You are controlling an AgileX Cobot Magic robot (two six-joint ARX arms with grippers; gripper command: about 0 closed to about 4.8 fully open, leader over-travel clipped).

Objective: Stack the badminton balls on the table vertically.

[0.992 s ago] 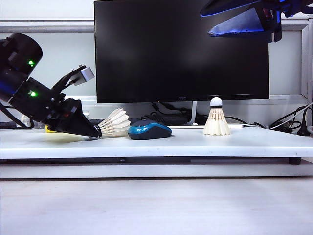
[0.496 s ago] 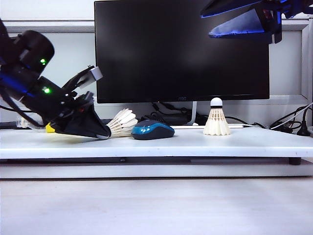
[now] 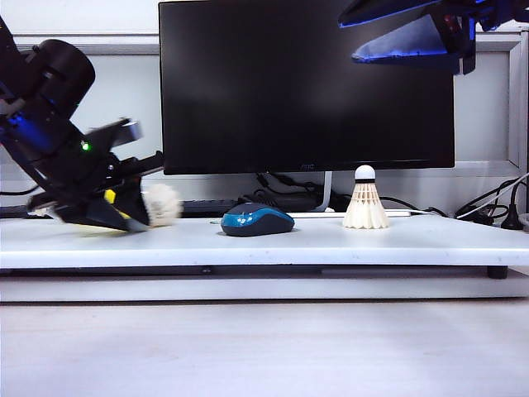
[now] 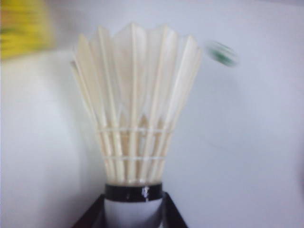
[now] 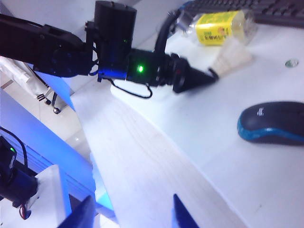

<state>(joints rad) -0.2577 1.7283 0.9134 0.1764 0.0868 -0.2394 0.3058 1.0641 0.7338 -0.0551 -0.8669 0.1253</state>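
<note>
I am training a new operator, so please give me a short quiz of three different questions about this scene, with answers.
1. True or false: the left hand is shut on a shuttlecock.
2. What lies on the table between the two shuttlecocks? A) keyboard B) mouse C) cup
3. How is the other shuttlecock placed, and where is the right hand?

Key: 1 true, gripped at the cork. 2 B, the mouse. 3 It stands upright, cork on top; the right hand hangs open high above it.
</note>
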